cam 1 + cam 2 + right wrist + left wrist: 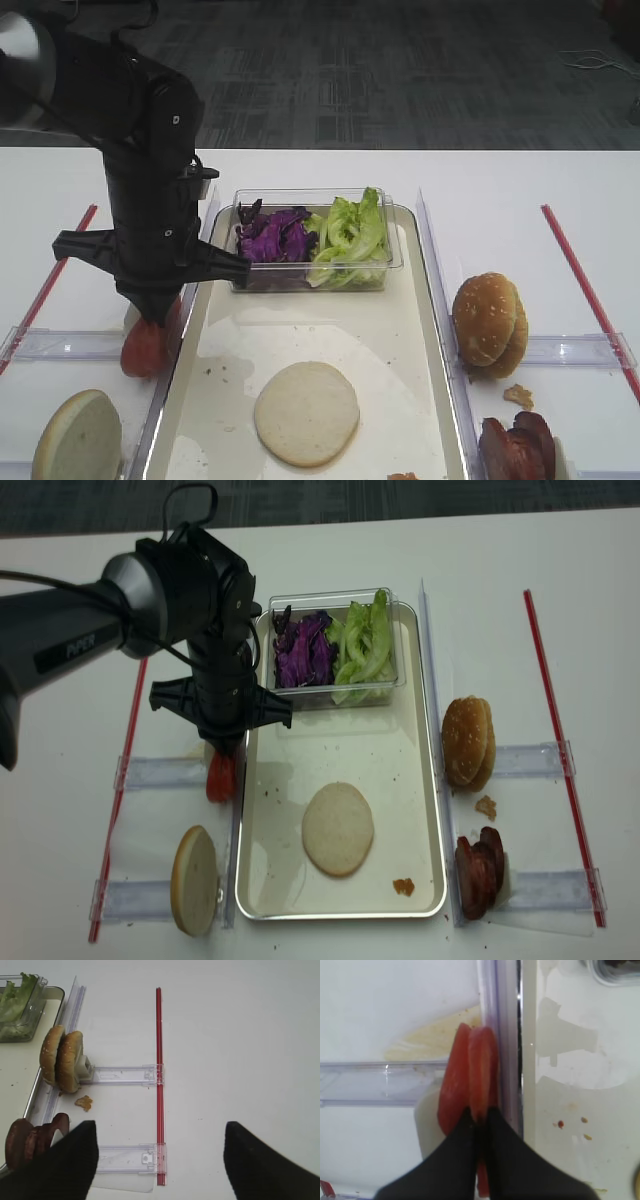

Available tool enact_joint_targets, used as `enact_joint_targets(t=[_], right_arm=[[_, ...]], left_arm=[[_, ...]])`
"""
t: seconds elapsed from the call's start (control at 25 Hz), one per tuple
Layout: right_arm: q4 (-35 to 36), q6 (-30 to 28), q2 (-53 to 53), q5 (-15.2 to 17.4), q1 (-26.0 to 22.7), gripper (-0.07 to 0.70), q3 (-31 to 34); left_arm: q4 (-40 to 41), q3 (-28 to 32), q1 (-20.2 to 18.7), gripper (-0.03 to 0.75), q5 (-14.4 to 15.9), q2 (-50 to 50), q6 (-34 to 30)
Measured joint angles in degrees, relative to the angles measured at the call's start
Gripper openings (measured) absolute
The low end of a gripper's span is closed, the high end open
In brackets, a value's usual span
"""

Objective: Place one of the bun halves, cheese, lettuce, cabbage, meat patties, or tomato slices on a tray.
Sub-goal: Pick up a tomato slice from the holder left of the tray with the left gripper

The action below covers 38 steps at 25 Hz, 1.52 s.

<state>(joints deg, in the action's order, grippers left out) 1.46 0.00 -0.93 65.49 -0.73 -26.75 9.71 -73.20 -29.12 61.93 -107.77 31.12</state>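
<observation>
Jaws of the left gripper (479,1116) are pinching tomato slices (470,1072) standing on edge just left of the tray (420,330); the right gripper's (159,1157) jaws are standing wide over bare tabletop (240,1050)

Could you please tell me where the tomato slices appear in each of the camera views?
Exterior high: tomato slices, lower left, under the left gripper.
Realsense: left of centre, beside the tray edge.
Left wrist: centre, standing on edge between shut fingers.
Right wrist: not in view.
Shared landmark: the tray's left rim.
</observation>
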Motion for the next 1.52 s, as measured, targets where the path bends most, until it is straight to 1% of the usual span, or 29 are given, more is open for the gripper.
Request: enact_joint_targets(t=[0.44, 0.68, 0.8, 1.32, 1.52], right_arm=[[0.00, 0.00, 0.00, 0.00, 0.00, 0.563, 0.00], [0.00, 0.00, 0.00, 0.00, 0.00, 0.563, 0.00], [0.00, 0.00, 0.00, 0.00, 0.00, 0.563, 0.00], [0.00, 0.00, 0.00, 0.00, 0.00, 0.563, 0.00], [0.00, 0.00, 0.00, 0.00, 0.00, 0.563, 0.00]], left_arm=[[-0.57, 0.00, 0.00, 0.001, 0.33, 0.24, 0.00], [-0.77, 0.00, 0.00, 0.000, 2.06, 2.15, 0.00], [-0.91, 0.00, 0.00, 0.000, 2.46, 3.14, 0.00], [-1.09, 0.00, 0.00, 0.000, 2.81, 7.44, 0.00], [-1.93, 0.00, 0.00, 0.000, 2.92, 8.20, -1.25]])
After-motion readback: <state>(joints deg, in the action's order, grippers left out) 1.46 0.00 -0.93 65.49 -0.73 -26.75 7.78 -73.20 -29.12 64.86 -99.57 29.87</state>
